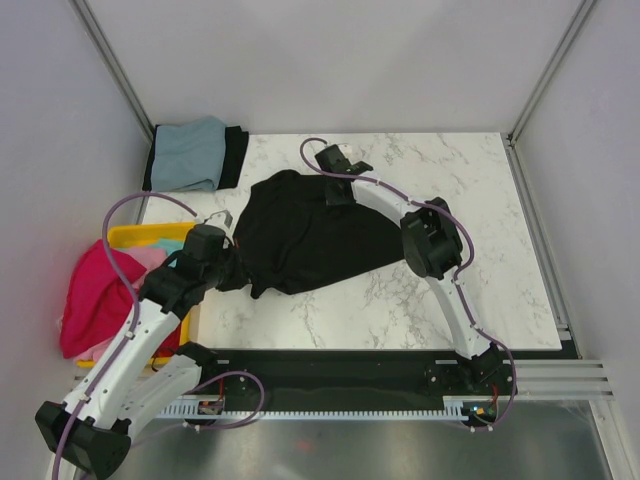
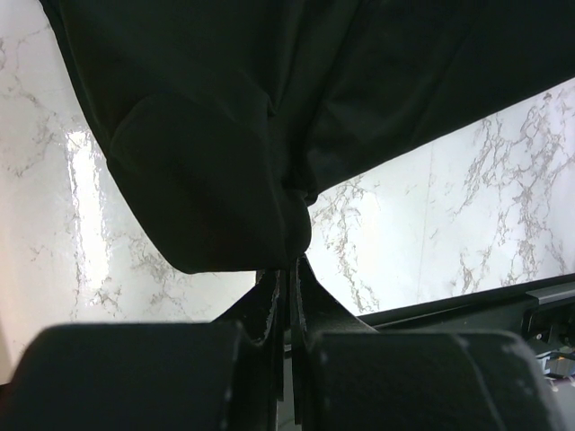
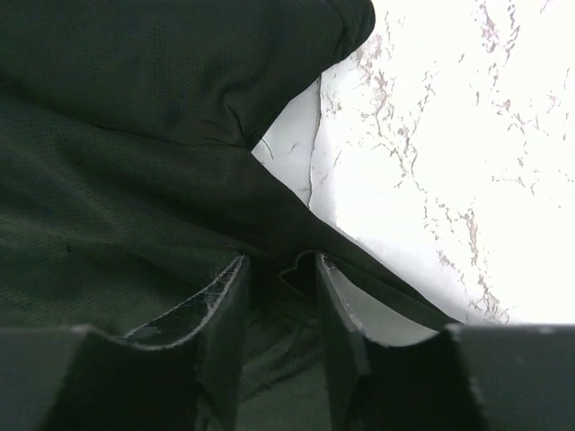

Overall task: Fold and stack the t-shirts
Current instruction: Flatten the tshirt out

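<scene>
- Across the middle of the scene, a white marble-patterned table (image 1: 450, 280) is lying flat, with a black strip (image 1: 330, 365) running along its near edge where both arms are bolted.
- Plain grey walls (image 1: 330, 60) are closing the space in on three sides, with metal frame posts (image 1: 545, 70) rising at the far corners.
- At the table's left edge a yellow bin (image 1: 140, 236) is sitting, with a magenta shirt (image 1: 95, 300) spilling over its outer side and a pink shirt (image 1: 150, 258) bunched beside it.
- In the far left corner a folded grey-blue shirt (image 1: 190, 152) is resting on a folded black shirt (image 1: 236, 155).
- The large black shirt (image 1: 300, 235) is lying crumpled and spread over the centre of the table, stretching from near the bin toward the far middle.
- The left gripper (image 2: 289, 274) is pinching the near left edge of the large black shirt, jaws closed tight on the cloth, which is hanging in a rounded fold just above the fingers.
- The right gripper (image 3: 280, 265) is sitting low on the shirt's far edge, its jaws standing partly apart astride a ridge of black cloth; the pads are not visibly pressing it.
</scene>
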